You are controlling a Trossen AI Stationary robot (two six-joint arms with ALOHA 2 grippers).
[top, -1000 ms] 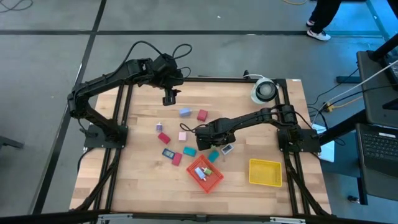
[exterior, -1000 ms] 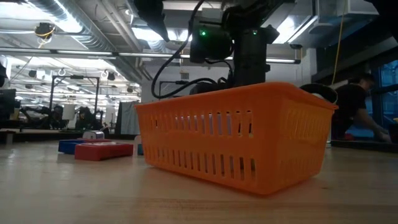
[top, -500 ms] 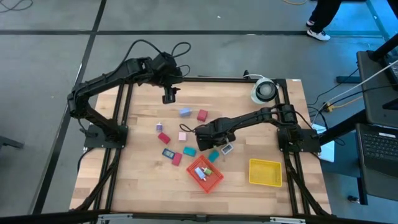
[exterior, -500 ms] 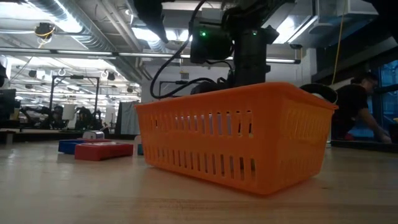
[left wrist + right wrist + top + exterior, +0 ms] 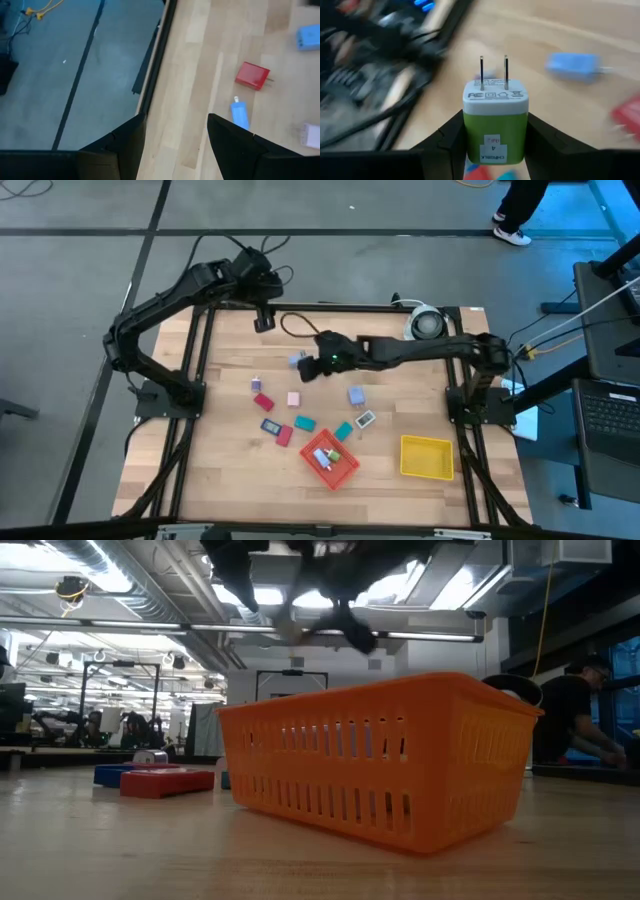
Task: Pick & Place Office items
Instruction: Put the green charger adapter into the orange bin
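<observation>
Left of the orange basket (image 5: 331, 459) and far behind it, the left gripper (image 5: 264, 319) hangs with fingers (image 5: 127, 145) spread apart over the table's (image 5: 420, 395) back edge, while the right arm stretches across well above the table, its right gripper (image 5: 495, 150) clamping a green charger plug (image 5: 495, 125), prongs forward, behind the scattered office items (image 5: 300, 410).

A robotics lab in an open industrial hall. Beyond the orange basket (image 5: 380, 765) on the wooden bench (image 5: 400, 395), the low view shows exposed ceiling ducts (image 5: 130, 585), strip lights and other metal test rigs (image 5: 95, 700). From above, the bench stands in a black metal frame (image 5: 195, 380) on a grey concrete floor (image 5: 60, 270), with a laptop (image 5: 605, 425) and cables past the right tool's side.
</observation>
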